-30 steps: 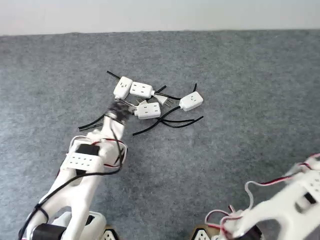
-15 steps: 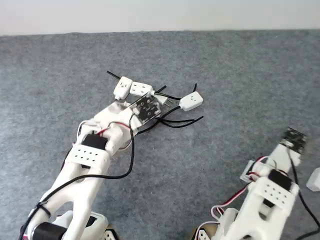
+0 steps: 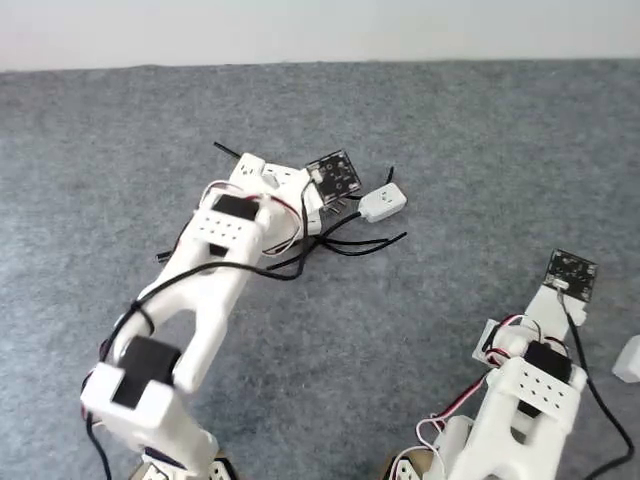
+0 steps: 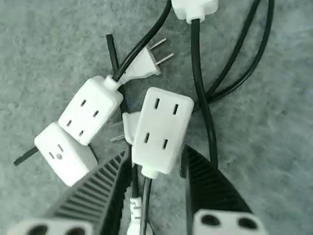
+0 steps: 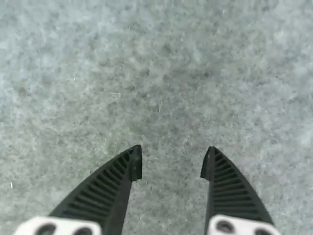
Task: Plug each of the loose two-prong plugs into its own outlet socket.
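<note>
Grey fabric covers your worktop [image 3: 480,150]. Your left wrist view lets you count four outlets [image 4: 90,116] and two plugs [image 4: 145,64] among black cords [image 4: 198,88]. From above, the left arm [image 3: 215,260] stretches out over part of that heap. Your left end effector [image 4: 155,154] stands apart, astride one outlet [image 4: 157,128]. Your right end effector [image 5: 171,164] hovers parted over bare fabric, well apart from the heap.
</note>
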`<action>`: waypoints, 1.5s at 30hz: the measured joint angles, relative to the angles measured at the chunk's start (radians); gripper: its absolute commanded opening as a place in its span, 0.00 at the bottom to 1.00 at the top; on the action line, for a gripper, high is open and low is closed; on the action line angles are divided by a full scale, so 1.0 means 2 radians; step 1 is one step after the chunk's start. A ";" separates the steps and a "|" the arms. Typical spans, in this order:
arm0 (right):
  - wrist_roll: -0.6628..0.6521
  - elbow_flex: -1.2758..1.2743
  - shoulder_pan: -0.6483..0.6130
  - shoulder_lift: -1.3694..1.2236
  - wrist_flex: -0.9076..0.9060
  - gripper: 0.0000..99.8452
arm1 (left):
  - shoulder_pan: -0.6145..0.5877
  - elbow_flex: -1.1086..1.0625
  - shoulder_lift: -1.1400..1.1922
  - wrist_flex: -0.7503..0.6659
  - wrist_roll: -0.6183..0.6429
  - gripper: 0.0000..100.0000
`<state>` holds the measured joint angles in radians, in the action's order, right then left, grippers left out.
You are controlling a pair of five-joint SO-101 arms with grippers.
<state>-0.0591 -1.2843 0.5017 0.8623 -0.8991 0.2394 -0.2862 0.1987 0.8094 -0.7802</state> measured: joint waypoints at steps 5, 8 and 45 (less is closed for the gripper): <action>-0.002 0.000 -0.006 0.000 0.000 0.20 | 0.001 0.048 0.049 0.003 -0.023 0.20; -0.009 0.000 -0.013 0.000 0.000 0.20 | 0.001 0.072 0.076 0.004 -0.031 0.26; -0.014 -0.021 -0.027 0.003 0.028 0.20 | 0.025 0.170 0.057 0.272 0.368 0.04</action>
<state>-0.0867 -1.3257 0.4480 0.8684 -0.8439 0.2885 0.0529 0.3122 1.3525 -0.0437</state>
